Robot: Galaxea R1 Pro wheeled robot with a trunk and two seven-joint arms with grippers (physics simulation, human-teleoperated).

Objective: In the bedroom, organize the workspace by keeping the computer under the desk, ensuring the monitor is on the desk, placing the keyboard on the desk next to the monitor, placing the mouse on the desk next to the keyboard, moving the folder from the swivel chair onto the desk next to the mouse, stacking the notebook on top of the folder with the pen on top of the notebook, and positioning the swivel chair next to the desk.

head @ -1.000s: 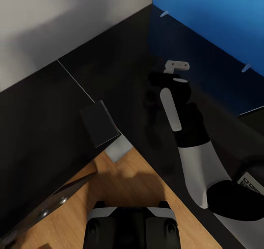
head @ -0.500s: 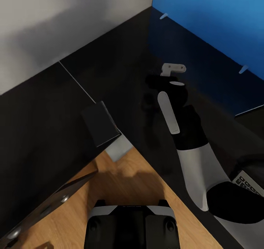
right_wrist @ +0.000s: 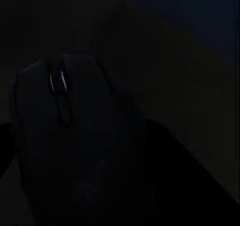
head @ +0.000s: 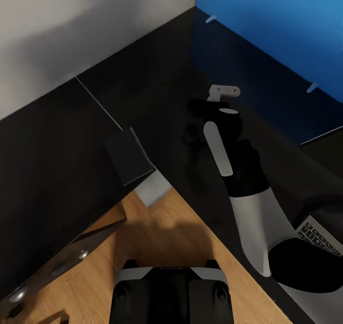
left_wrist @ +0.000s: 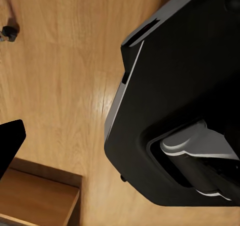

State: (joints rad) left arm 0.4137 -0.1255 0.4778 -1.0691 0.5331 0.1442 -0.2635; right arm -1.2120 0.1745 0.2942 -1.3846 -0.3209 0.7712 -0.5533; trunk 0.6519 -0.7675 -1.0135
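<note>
Glossy black desk (head: 157, 76) carries the right hand (head: 200, 116), seemingly closed around a dark mouse (right_wrist: 65, 121), beside the keyboard (head: 317, 236).

The desk (head: 143, 76) fills the corner where two walls meet. The right arm (head: 247, 190) reaches over it, toward the corner. A mouse (right_wrist: 60, 111) is held in the right gripper (head: 197, 109) above the desk. The keyboard (head: 319, 233) lies on the desk at far right, partly behind the arm. Below the desk edge, floor (head: 190, 238) and the robot base (head: 171, 290).
</note>
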